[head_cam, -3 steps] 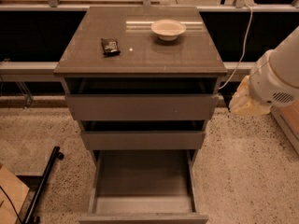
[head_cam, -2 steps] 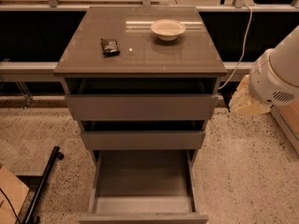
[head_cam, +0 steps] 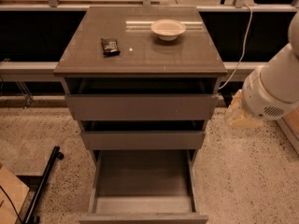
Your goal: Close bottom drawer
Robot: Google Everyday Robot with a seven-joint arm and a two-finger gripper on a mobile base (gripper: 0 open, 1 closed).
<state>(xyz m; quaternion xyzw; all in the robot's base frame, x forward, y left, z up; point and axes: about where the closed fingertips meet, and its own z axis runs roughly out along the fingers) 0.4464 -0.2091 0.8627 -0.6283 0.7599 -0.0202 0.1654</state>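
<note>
1. Camera view, looking down at the front of a grey-brown cabinet (head_cam: 140,55) with three drawers, standing on a speckled floor (head_cam: 243,171).
2. The bottom drawer (head_cam: 142,181) is at the foot of the cabinet, pulled far out towards the camera. Its long box looks empty, and its front edge lies along the bottom of the picture.
3. The middle drawer (head_cam: 142,139) and top drawer (head_cam: 140,107) each stand slightly out, with a dark gap above each front.
4. On the cabinet top sit a pale bowl (head_cam: 168,29) near the back and a small dark packet (head_cam: 110,46) to its left, well apart from it.
5. The robot's white arm (head_cam: 273,90) enters from the right edge. The gripper (head_cam: 239,115), a yellowish shape at its end, hangs just beside the cabinet's right side, low down and about level with the bottom drawer. It touches nothing that can be seen, and whether it is released or clenched cannot be told.
6. Progress, as a judgement: the task has hardly begun. The gripper has yet to reach the bottom drawer's front, and the whole push inward is left to do.
</note>
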